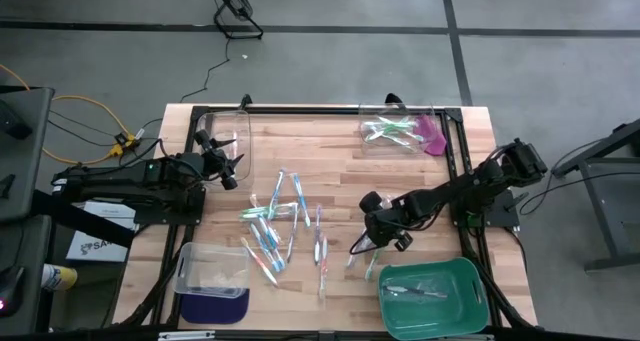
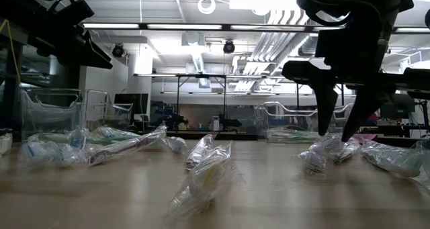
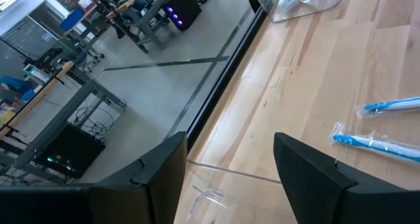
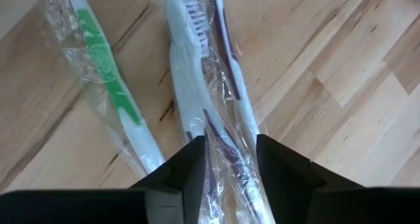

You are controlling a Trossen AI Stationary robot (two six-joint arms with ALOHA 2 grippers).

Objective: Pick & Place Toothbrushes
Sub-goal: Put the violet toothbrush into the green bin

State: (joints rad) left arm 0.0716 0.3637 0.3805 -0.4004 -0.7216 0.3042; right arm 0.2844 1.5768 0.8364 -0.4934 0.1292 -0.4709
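Several toothbrushes (image 1: 280, 221) in clear wrappers lie scattered mid-table. Three more lie near the green tray: a green one (image 4: 111, 86), a grey-white one (image 4: 187, 66) and a purple-marked one (image 4: 231, 79). My right gripper (image 1: 368, 239) points down over these three, open. Its fingers stand on either side of the grey-white and purple ones (image 4: 230, 152), with the tips low over the wrappers (image 2: 339, 131). My left gripper (image 1: 225, 159) is open and holds nothing (image 3: 230, 158). It hovers by the far-left clear bin (image 1: 230, 131). My right gripper comes from above, pointing down, with its fingers along the wrapped grey-white and purple toothbrushes. The crinkled wrapper (image 4: 223, 138) runs through the gap between both fingers. I cannot tell whether the fingers touch it. The toothbrushes lie flat on the table.
The green tray (image 1: 470, 301) at the near right holds one toothbrush. A clear bin (image 1: 395, 131) at the far right holds green toothbrushes and has a pink item beside it. Another clear bin (image 1: 212, 266) sits near left on a dark blue sheet. Black frame rails edge the table.
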